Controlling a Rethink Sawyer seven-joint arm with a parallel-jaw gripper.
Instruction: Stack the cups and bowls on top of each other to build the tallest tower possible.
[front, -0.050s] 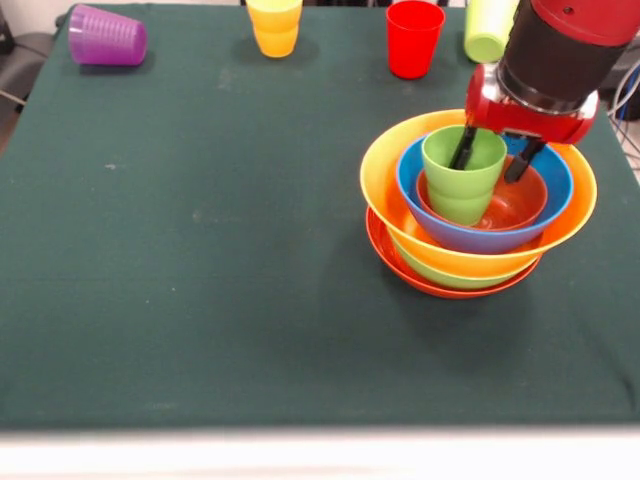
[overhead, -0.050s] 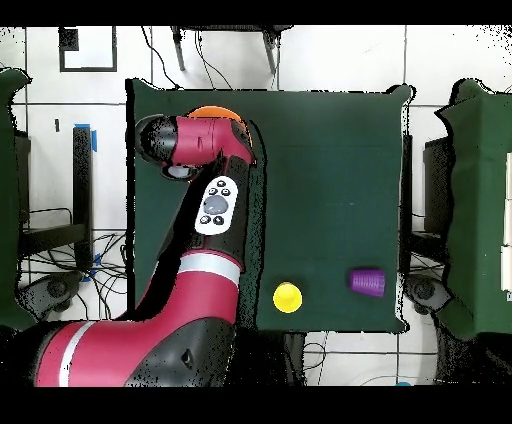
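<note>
- The tower (front, -0.050s: 478, 215) stood at the worktop's (front, -0.050s: 220, 260) right: 5 bowls nested, visibly.
- A green cup (front, -0.050s: 463, 175) sat upright inside, already released.
- The hand (front, -0.050s: 494, 155) straddled its rim, fingers spread; lifting clear seemed next.

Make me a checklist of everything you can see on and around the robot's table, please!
Surface: green cloth table, mostly bare.
Job's things: bowls nested at one side; a light green cup upright in the top one. Purple cup on its side; yellow cup, red cup and second light green cup along the far edge.
Clutter: nothing seen.
Gripper: gripper over the pile, one finger inside the green cup, one outside its rim.
Cables: loose wires on the floor.
Surroundings: tiled floor, other green tables alongside.
</note>
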